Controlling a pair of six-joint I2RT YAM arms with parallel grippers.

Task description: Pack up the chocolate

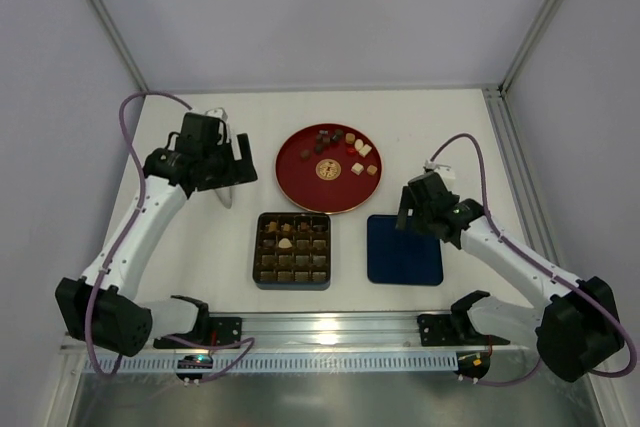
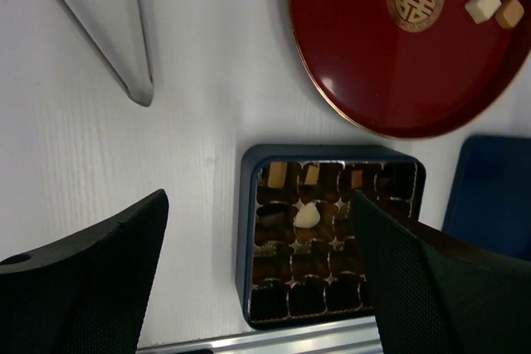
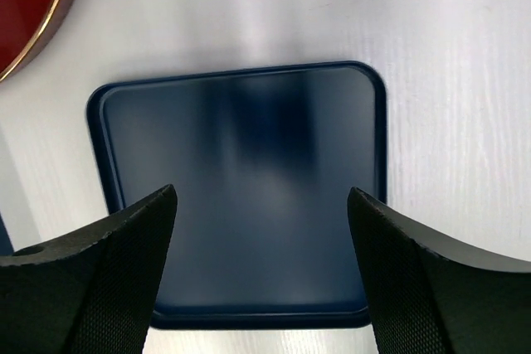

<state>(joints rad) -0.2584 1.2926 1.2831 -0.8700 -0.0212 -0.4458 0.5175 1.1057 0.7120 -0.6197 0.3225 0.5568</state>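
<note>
Overhead, the loose chocolate (image 1: 337, 137) sits on the far half of the red plate (image 1: 305, 182), right of the left tool (image 1: 230, 165) and up-left of the right tool (image 1: 420, 223), with more already in the box (image 1: 258, 247) just in front. Left wrist view: tool spread wide, empty, box underneath, plate up to its right. Right wrist view: spread and empty too, hanging over the blue lid (image 3: 249, 205), plate off left.
</note>
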